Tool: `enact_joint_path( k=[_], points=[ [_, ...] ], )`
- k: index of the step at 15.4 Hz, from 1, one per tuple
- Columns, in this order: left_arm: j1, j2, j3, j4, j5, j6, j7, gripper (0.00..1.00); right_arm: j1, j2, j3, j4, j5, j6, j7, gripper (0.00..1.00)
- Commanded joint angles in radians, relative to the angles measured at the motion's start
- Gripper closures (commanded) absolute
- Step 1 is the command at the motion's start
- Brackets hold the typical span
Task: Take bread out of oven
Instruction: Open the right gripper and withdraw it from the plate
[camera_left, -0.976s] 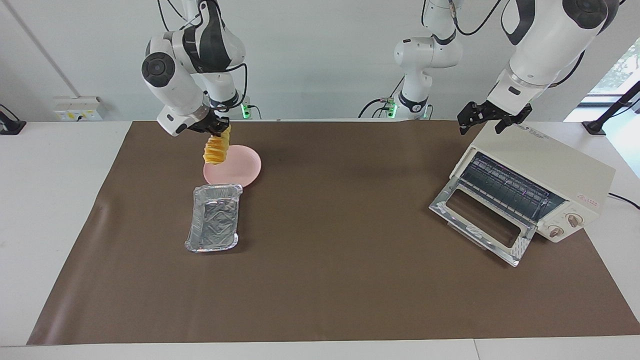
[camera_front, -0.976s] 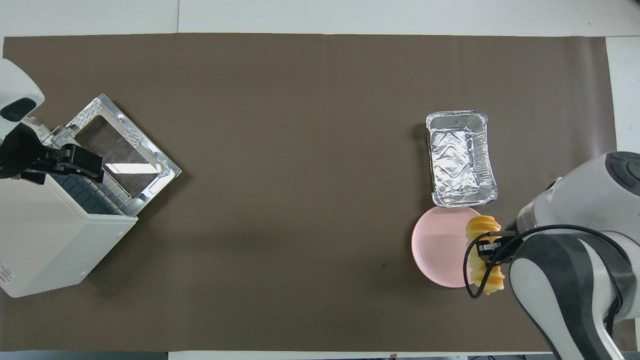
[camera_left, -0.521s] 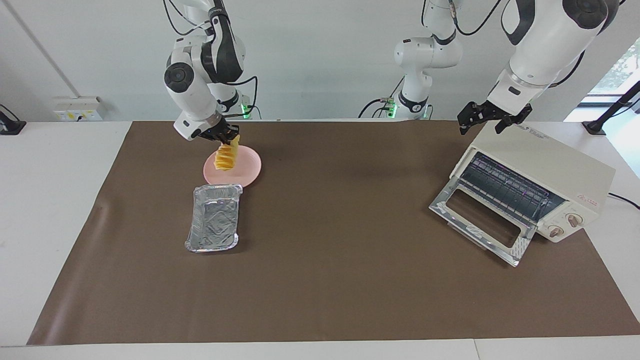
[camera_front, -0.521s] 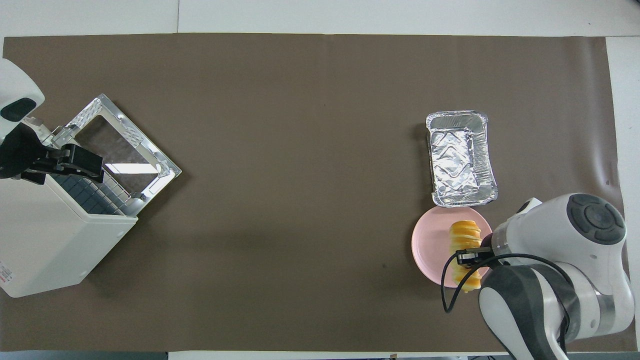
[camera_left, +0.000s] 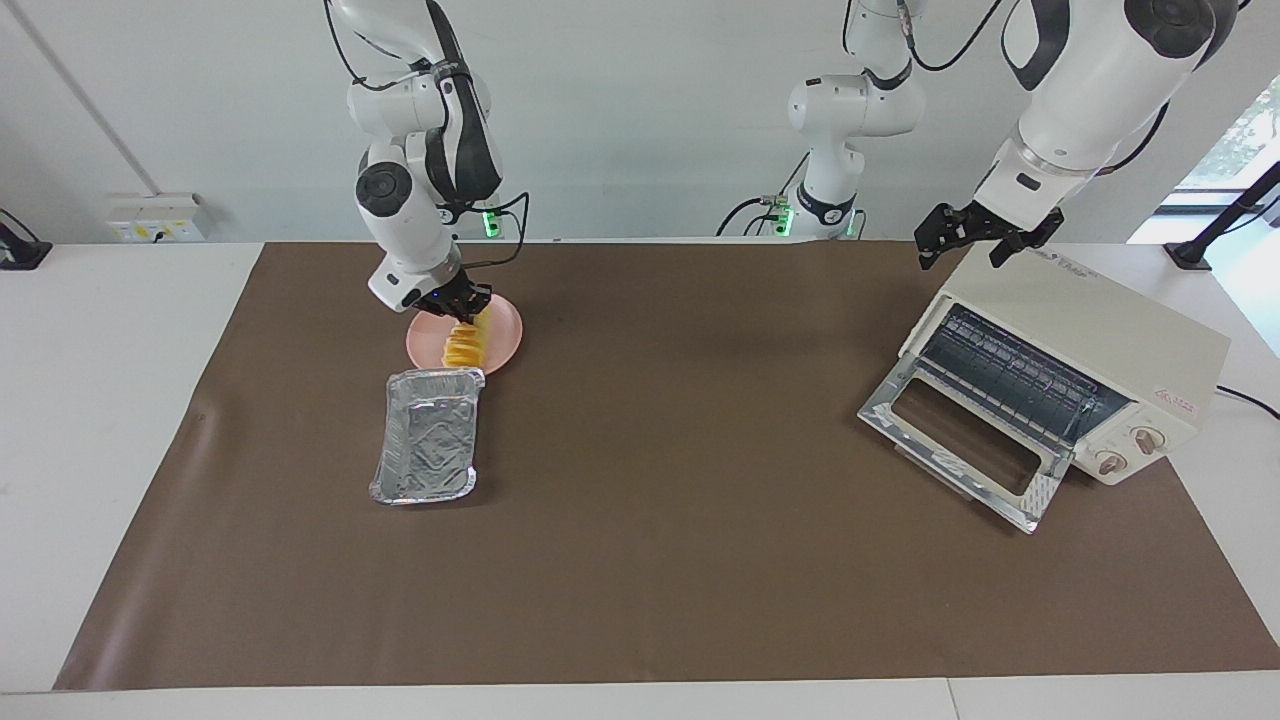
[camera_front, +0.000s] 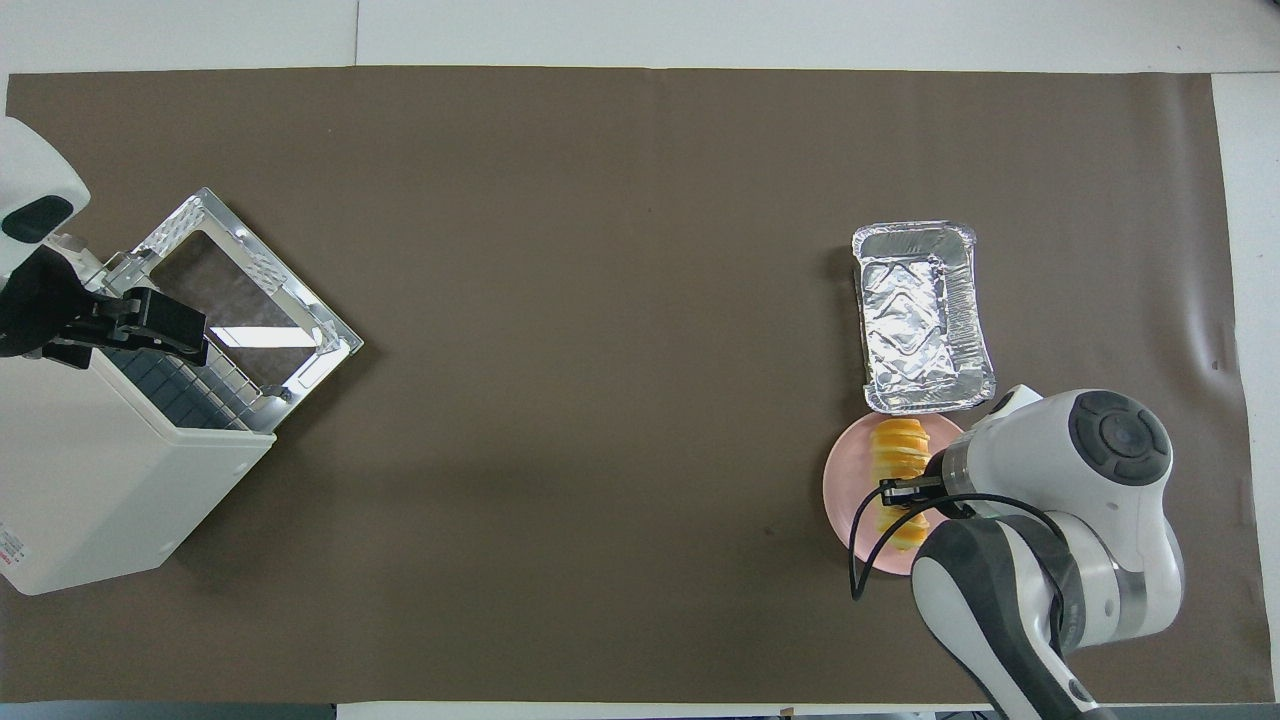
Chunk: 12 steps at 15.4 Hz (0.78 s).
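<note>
Gripping the bread (camera_left: 462, 344) between closed fingertips, the right gripper (camera_left: 462, 305) holds it low over the pink plate (camera_left: 500, 340), toward the right arm's end of the table; contact between loaf and plate cannot be told. Farther from the robots, just beside the plate, lies the foil tray (camera_left: 427, 436). At the left arm's end stands the oven (camera_left: 1090, 350), door dropped open. The left gripper (camera_left: 978, 236), jaws spread and holding nothing, hangs over the oven's top edge
</note>
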Motion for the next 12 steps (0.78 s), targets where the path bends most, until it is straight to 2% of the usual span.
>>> enact_joint_path(
  k=[1,2,3,6,12],
  points=[
    [0.002,-0.029,0.002,-0.031,-0.010,0.020,0.003,0.00,-0.005,0.000,0.000,0.002,0.018,0.005,-0.014,0.45],
    [0.002,-0.029,0.002,-0.031,-0.010,0.020,0.003,0.00,-0.008,0.000,0.000,0.010,0.017,-0.004,-0.014,0.05],
    [0.002,-0.029,0.002,-0.031,-0.010,0.020,0.003,0.00,-0.010,-0.002,0.000,0.031,0.017,-0.018,-0.017,0.00],
    [0.002,-0.029,0.002,-0.031,-0.010,0.020,0.003,0.00,-0.031,-0.005,-0.005,0.212,0.017,-0.214,-0.017,0.00],
    [0.002,-0.029,0.002,-0.030,-0.010,0.020,0.003,0.00,-0.128,-0.011,-0.009,0.519,0.000,-0.454,-0.017,0.00]
  ],
)
